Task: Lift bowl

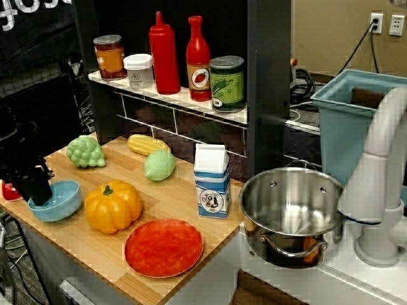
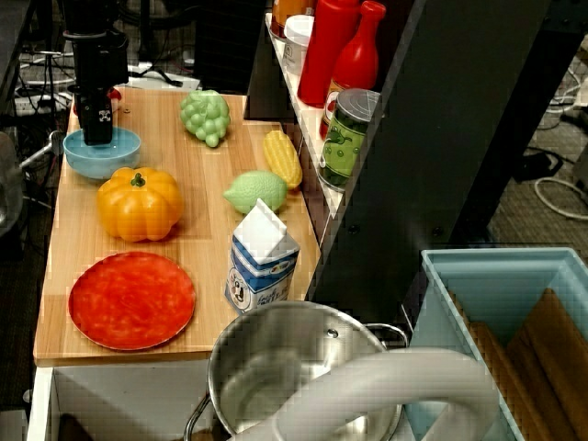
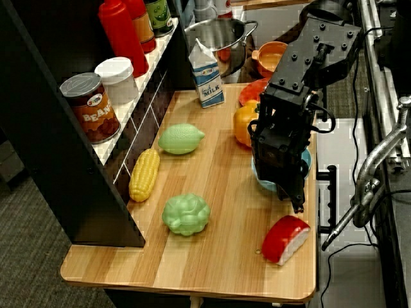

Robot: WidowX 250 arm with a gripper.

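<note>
Crowding bowl (image 1: 57, 202): pumpkin (image 1: 113, 206), table edge (image 1: 16, 216).

Readable text on two items

The carton (image 3: 209, 74) by the pot read "MILK" on its blue label. The brown can (image 3: 90, 106) at the near end of the shelf read "BEANS". Other jar and bottle labels were too small to read.

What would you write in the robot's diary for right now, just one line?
task: lift bowl | gripper inside bowl | bowl on table | not lifted yet
</note>
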